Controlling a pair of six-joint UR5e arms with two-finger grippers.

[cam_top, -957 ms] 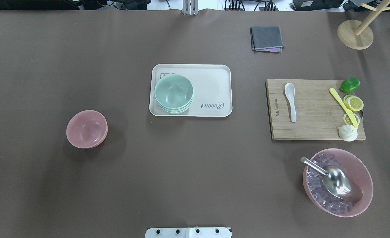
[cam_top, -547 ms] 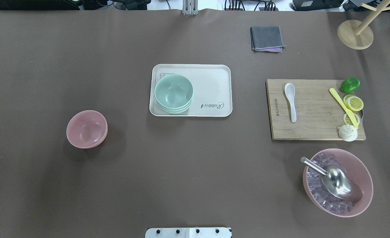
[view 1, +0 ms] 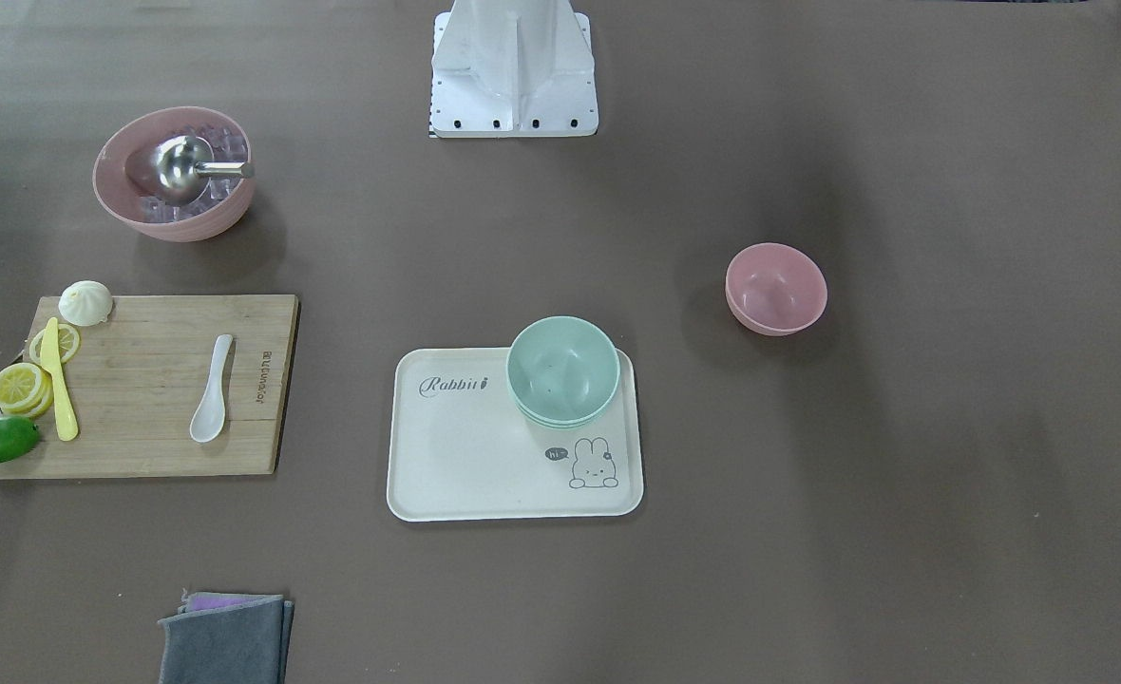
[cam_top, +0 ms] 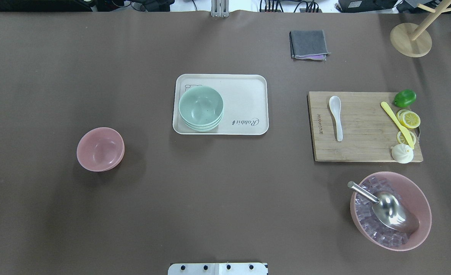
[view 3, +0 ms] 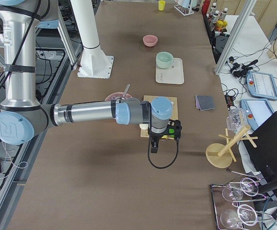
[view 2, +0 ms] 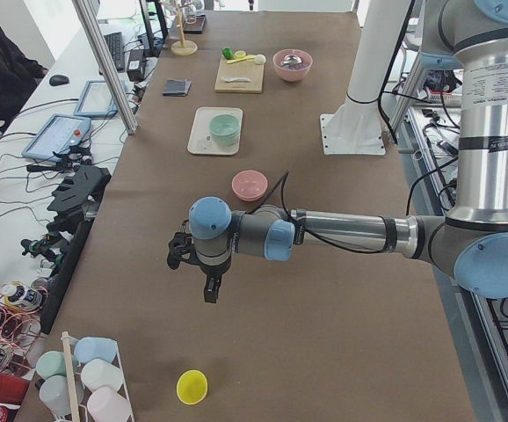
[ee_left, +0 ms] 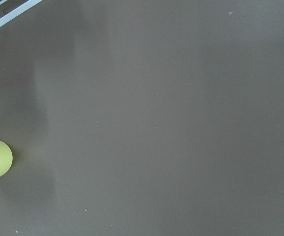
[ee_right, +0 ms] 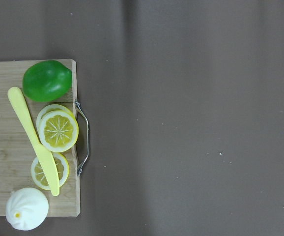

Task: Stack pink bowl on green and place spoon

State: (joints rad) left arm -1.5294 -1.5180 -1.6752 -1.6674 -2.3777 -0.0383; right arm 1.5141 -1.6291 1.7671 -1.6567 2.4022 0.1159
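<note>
**Brown worktop, both moves still to make**

Brown covering runs the whole worktop [cam_top: 225, 191], and by the look of it no part of the task is done. The pink bowl [cam_top: 100, 149] sits alone on the bare surface. The green bowl [cam_top: 201, 108] stands in a corner of the tray [cam_top: 248, 88] with nothing inside it. The spoon [cam_top: 336, 116] lies flat on the board [cam_top: 363, 149], bowl end away from the robot.

Neither arm reaches into the overhead or front view. The left hand [view 2: 208, 290] hangs above bare worktop at the table's end. The pink bowl is beyond it toward the middle, the tray further on the same way, and a yellow cup [view 2: 192, 387] is on its other side. The right hand [view 3: 153, 146] hovers just off the board's outer end, with the lime [ee_right: 47, 80] below and to one side of it. The spoon lies on the board, at the end toward the tray. I cannot tell whether either hand's fingers are apart or together, as only the side views show them.

What remains, as I judge it, is everything: lift the pink bowl, nest it in the green one, then fetch the spoon and set it in place.

Against the overhead pictures from a moment earlier, nothing differs: bowls, tray, spoon and board lie just where they were.
</note>
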